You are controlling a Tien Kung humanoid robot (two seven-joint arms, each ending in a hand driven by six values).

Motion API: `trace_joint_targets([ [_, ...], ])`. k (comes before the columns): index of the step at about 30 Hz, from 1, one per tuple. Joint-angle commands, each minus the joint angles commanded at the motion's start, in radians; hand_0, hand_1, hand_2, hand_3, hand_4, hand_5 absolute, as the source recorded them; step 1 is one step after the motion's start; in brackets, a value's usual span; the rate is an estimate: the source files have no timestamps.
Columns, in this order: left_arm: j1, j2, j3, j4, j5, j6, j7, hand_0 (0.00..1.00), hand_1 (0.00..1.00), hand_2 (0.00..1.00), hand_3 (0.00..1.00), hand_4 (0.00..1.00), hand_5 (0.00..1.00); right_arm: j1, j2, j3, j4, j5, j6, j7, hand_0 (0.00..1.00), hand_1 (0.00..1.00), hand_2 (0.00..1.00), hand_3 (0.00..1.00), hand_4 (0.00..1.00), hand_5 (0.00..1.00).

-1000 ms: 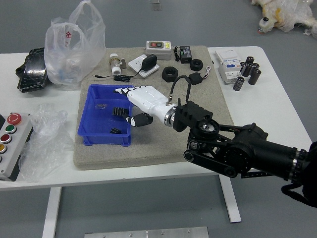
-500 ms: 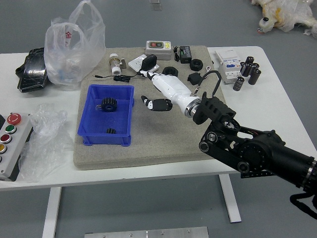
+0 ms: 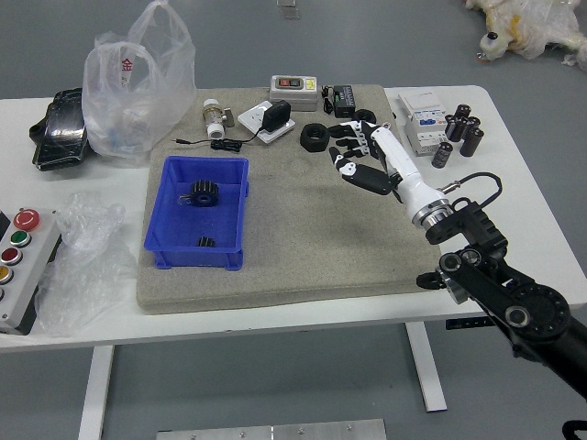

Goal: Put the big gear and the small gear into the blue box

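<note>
Well off to the left of the right hand (image 3: 400,170) and a little nearer the robot: the big gear (image 3: 204,192), inside the blue box (image 3: 170,225). Also leftward of the hand, but farther toward the robot's side: the small gear (image 3: 206,242), in the same box and apart from the big one. Fingers parted and loosely bent, nothing in the grasp. Pointing leftward and away from the robot, over the grey mat (image 3: 293,238), toward a pair of black rings (image 3: 315,137) just beyond the fingertips, not toward the box. Only mat between hand and box wall, so no contact there. By the look of it, placing done, with both gears where wanted; next, most likely, a plain retreat to the right and back toward the robot, directly opposite the box. No need to lift before any sweep, the hand being well above the rings. No call to reach leftward again.
</note>
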State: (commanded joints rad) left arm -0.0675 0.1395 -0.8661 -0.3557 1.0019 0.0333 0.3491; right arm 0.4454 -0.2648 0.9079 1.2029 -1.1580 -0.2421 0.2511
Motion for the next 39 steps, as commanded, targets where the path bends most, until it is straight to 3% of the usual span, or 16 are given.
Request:
trace_joint_targets([
  [3, -0.002, 0.001, -0.006, 0.001, 0.009, -0.003, 0.002, 0.696, 0.641, 0.627, 0.793, 0.709, 0.424, -0.068, -0.022, 0.075, 0.027, 0.088, 0.023, 0.052, 0.602, 0.669, 0.679, 0.661, 0.557, 0.245],
  [12, -0.017, 0.013, -0.026, 0.002, 0.052, -0.02, 0.004, 0.696, 0.607, 0.614, 0.791, 0.709, 0.423, -0.22, -0.042, 0.215, 0.071, 0.221, 0.042, 0.083, 0.59, 0.655, 0.676, 0.659, 0.567, 0.255],
  [27, -0.053, 0.049, -0.038, 0.006, 0.088, -0.041, -0.006, 0.696, 0.584, 0.607, 0.79, 0.71, 0.422, -0.27, -0.067, 0.361, 0.114, 0.208, 0.045, 0.095, 0.592, 0.653, 0.673, 0.658, 0.568, 0.266],
  [28, -0.055, 0.05, -0.039, 0.006, 0.09, -0.042, -0.007, 0.696, 0.622, 0.618, 0.789, 0.709, 0.421, -0.272, -0.067, 0.368, 0.116, 0.212, 0.046, 0.096, 0.589, 0.649, 0.673, 0.658, 0.563, 0.279],
  [39, -0.061, 0.054, -0.042, 0.007, 0.092, -0.045, -0.01, 0.696, 0.622, 0.618, 0.789, 0.71, 0.421, -0.272, -0.065, 0.418, 0.147, 0.263, 0.053, 0.108, 0.577, 0.642, 0.668, 0.656, 0.556, 0.286],
])
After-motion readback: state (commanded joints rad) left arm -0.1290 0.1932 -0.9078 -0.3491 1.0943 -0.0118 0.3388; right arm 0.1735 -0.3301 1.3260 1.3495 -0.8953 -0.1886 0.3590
